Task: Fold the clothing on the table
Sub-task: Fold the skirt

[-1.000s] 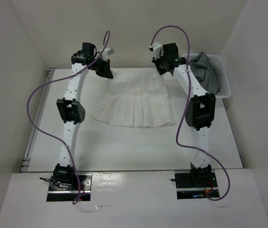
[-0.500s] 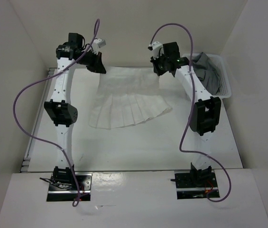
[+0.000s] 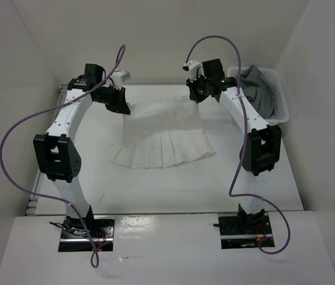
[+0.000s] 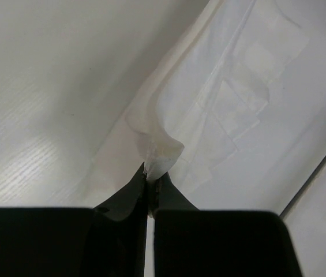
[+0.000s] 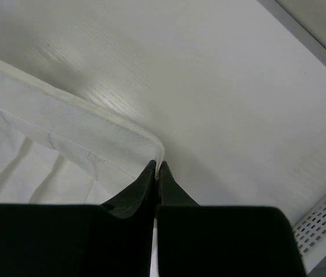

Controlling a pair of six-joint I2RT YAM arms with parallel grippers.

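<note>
The clothing, a white pleated skirt, hangs by its waistband between both grippers, with its hem resting on the table. My left gripper is shut on the waistband's left corner, and a bunched tip of the clothing pokes out past the left gripper. My right gripper is shut on the waistband's right end. In the right wrist view the clothing's waistband runs left from the right gripper.
A white mesh basket holding a grey garment stands at the back right, its corner close to my right gripper. A metal rail runs along the table's left edge. White walls enclose the table.
My left arm has swung left and toward the near side, dragging its corner of the skirt. The hem has stayed about where it was, about as wide as before. The right gripper has shifted only slightly.
</note>
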